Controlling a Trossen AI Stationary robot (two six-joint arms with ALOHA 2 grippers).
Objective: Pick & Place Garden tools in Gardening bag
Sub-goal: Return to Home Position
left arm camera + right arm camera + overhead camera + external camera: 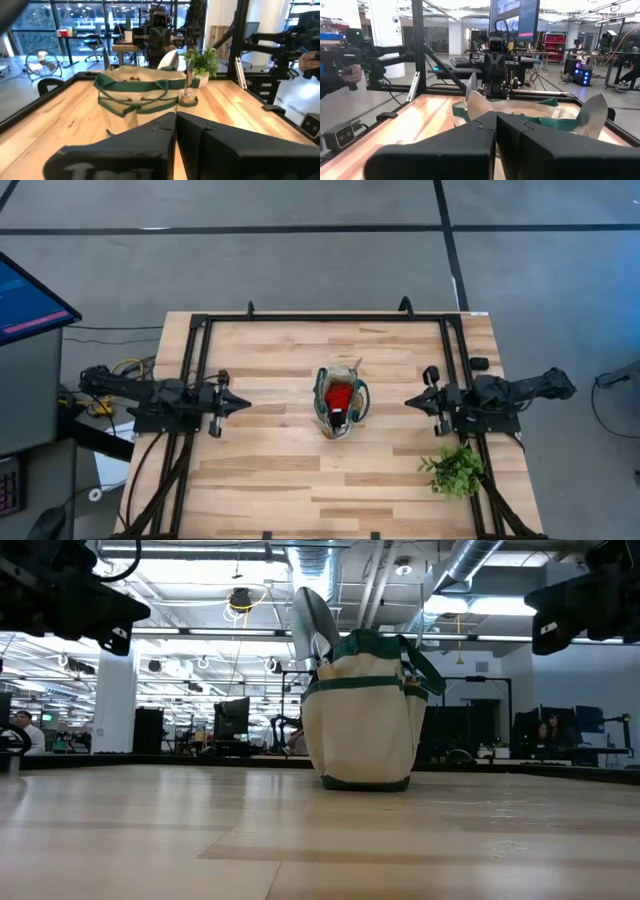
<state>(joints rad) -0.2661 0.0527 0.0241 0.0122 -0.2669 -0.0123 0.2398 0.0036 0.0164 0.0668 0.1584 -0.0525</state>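
Observation:
The tan gardening bag [340, 403] with dark green trim stands upright on its base at the table's middle; it also shows in the low view [364, 710]. Metal trowel blades [312, 625] stick up out of it, and a red item [341, 397] lies inside. My left gripper [244, 404] is shut and empty, left of the bag and above the table. My right gripper [410, 401] is shut and empty, right of the bag. Both point at the bag.
A leafy green plant in a white pot stands on the table near the front right, close to my right arm. A black frame rail [330, 317] runs along the table's far edge and sides. A monitor [30, 295] stands off the table's left.

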